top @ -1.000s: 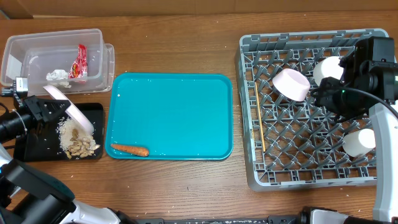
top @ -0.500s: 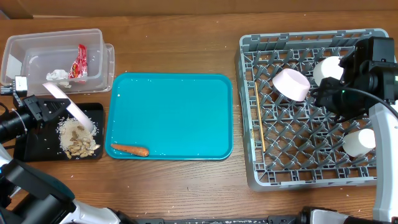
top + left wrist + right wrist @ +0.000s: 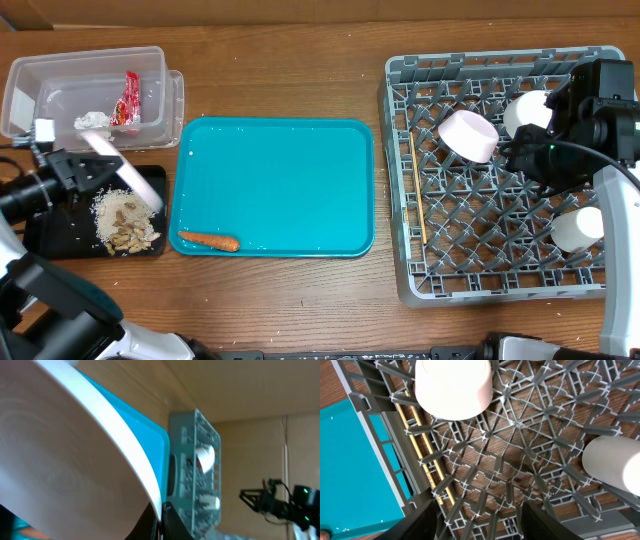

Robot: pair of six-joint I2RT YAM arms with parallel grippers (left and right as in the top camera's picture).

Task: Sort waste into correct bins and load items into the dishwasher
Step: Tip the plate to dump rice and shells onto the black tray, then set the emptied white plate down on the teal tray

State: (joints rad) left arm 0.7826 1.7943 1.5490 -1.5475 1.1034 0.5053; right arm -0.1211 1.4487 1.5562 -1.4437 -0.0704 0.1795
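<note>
Looking back over the last second, the plate (image 3: 125, 172) has crept up and right over the black tray (image 3: 45, 235), still tipped on edge with the left fingers (image 3: 92, 172) clamped on its rim. The scraps (image 3: 125, 228) are already piled below, so I'd guess the dumping's done and the teal tray is next. Overhead hides the other arm's grip, but the right wrist view settles it: right fingers (image 3: 427, 520) part open, empty, over the lattice.
</note>
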